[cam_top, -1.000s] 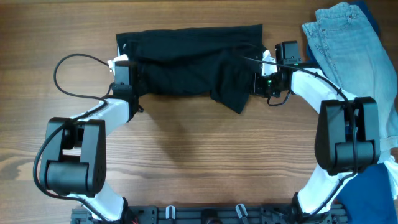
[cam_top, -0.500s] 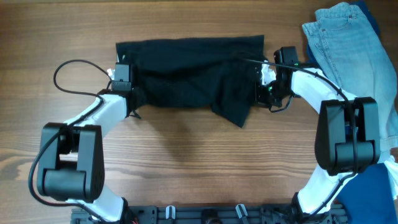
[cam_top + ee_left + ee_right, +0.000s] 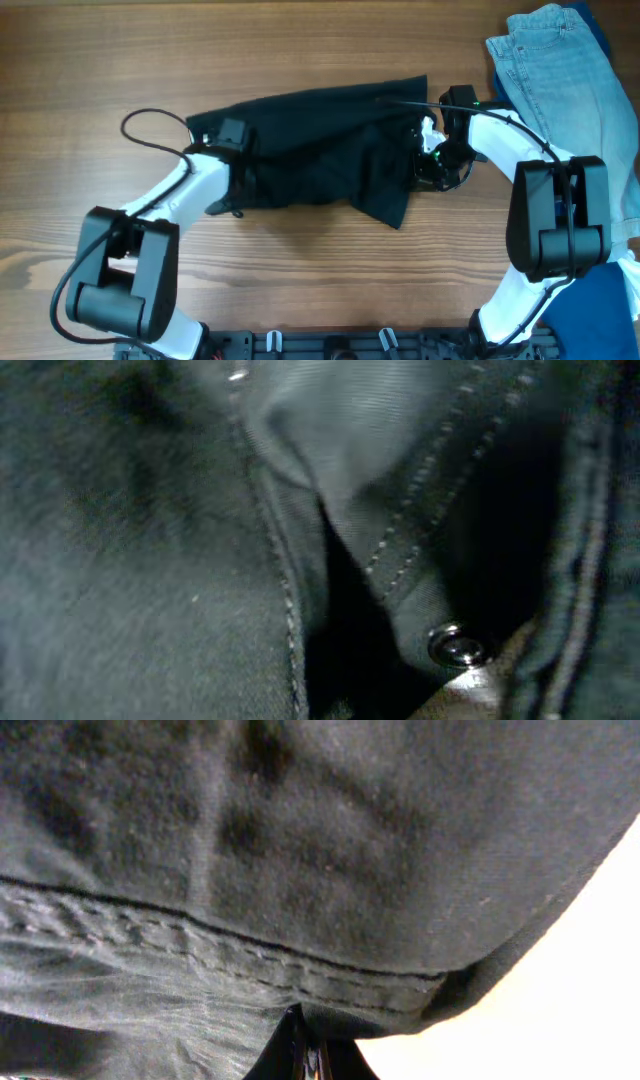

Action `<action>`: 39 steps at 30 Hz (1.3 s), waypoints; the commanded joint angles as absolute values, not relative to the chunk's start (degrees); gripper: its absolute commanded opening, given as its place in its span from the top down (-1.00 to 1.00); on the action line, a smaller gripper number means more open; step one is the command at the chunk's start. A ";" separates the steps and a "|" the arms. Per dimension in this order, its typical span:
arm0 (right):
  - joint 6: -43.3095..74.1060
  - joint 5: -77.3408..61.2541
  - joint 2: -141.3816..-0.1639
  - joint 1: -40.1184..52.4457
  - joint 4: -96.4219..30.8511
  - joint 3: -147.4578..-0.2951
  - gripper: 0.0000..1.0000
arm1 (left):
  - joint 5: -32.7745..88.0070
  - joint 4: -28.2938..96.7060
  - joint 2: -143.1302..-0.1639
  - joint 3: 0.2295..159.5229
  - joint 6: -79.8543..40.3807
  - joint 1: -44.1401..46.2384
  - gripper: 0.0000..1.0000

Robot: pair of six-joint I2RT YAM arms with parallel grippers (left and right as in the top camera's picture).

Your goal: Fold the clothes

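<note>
The clothes [image 3: 310, 150], a black garment, lie bunched and skewed across the middle of the table, with a flap hanging toward the front right [image 3: 385, 205]. My left gripper [image 3: 232, 135] sits at the garment's left edge, shut on the fabric. The left wrist view is filled with the clothes [image 3: 150, 560]: stitched seams and a metal snap [image 3: 455, 647], with the fingers hidden. My right gripper [image 3: 425, 152] is at the right edge. In the right wrist view my gripper [image 3: 306, 1058] is shut on the hem of the clothes [image 3: 300, 870].
Light blue jeans [image 3: 560, 70] lie at the back right, beside the right arm. Dark blue fabric [image 3: 612, 300] lies at the front right edge. A black cable loop [image 3: 150, 118] arcs off the left arm. Bare wood [image 3: 320, 280] spreads in front of the garment.
My left gripper has moved toward the front and a little right, dragging the garment's left edge inward, so the cloth is now narrower and skewed. The right gripper has shifted slightly toward the front.
</note>
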State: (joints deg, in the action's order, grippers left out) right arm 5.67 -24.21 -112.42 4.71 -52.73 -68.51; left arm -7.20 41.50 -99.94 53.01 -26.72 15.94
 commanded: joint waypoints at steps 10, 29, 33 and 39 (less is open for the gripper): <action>1.91 -23.59 -113.03 4.91 -53.23 -68.88 -0.99 | 3.20 40.07 -105.34 46.76 -32.49 22.24 -0.99; 0.56 -20.71 -113.03 4.91 -49.21 -68.90 -0.99 | -9.91 25.71 -105.10 46.98 -33.78 21.23 -0.99; -0.01 -20.71 -113.03 4.91 -46.06 -68.90 -0.99 | -9.98 21.58 -102.98 47.00 -34.98 21.10 -0.99; -0.08 -17.72 -113.03 4.93 -47.86 -68.90 -0.99 | -13.08 21.08 -99.94 46.98 -34.74 20.99 -0.40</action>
